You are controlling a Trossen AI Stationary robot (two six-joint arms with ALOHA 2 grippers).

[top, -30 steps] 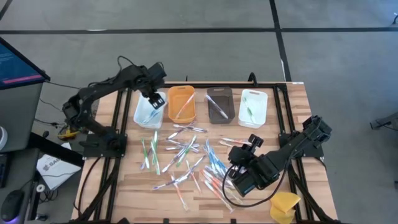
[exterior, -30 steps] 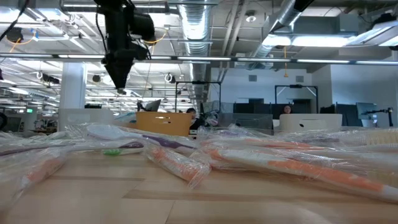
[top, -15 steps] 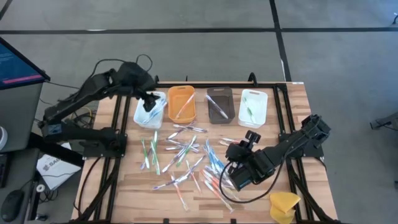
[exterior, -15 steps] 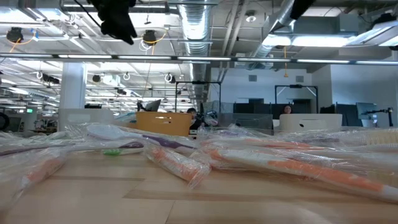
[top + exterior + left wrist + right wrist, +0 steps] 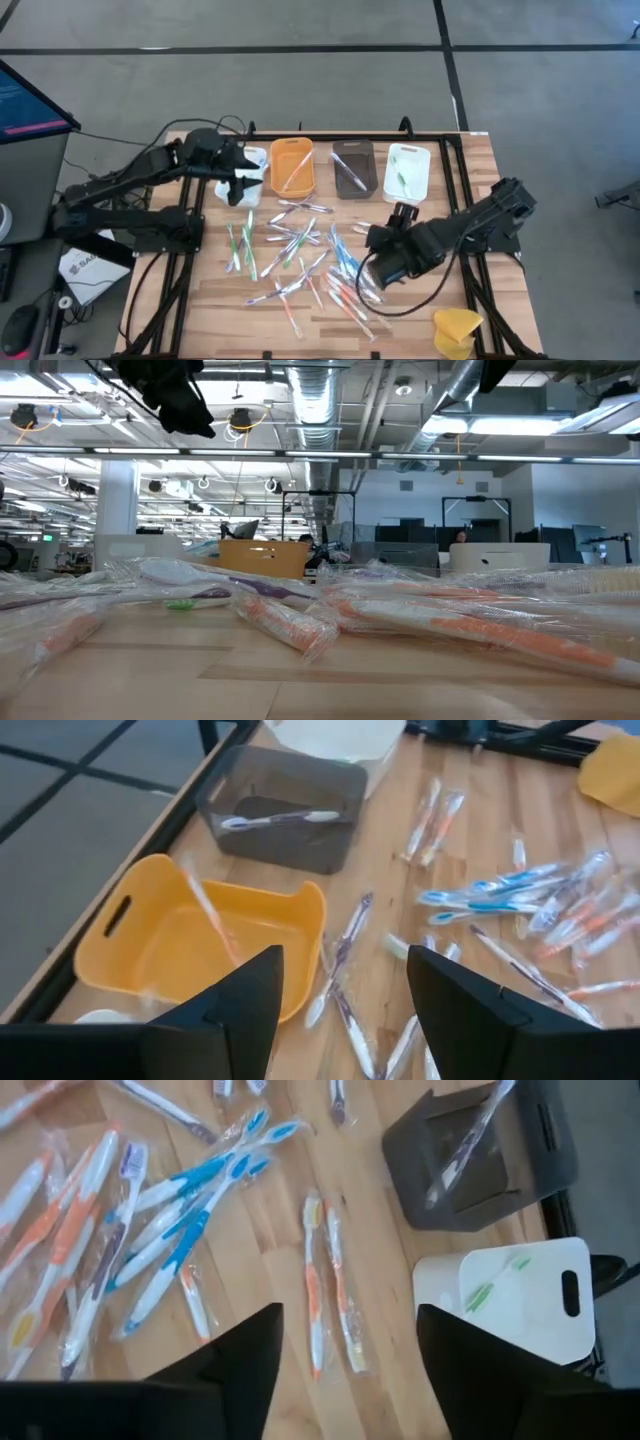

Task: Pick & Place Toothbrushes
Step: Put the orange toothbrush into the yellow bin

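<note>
Since a second ago our left arm has swung back from above the white tray at the far left (image 5: 243,178) and now sits higher over its near edge, while our right arm has slid toward the middle of the table. Our left gripper (image 5: 243,183) has its fingers spread with nothing between them, the orange tray (image 5: 190,945) and brown tray (image 5: 283,820) lying ahead of it. Our right gripper (image 5: 375,272) hangs over the right side of the pile, fingers parted and empty, after being much more closed a moment before. The toothbrushes (image 5: 300,250) lie scattered in wrappers across the wooden table (image 5: 200,290), a few already in the trays, one green in the right white tray (image 5: 510,1295)
</note>
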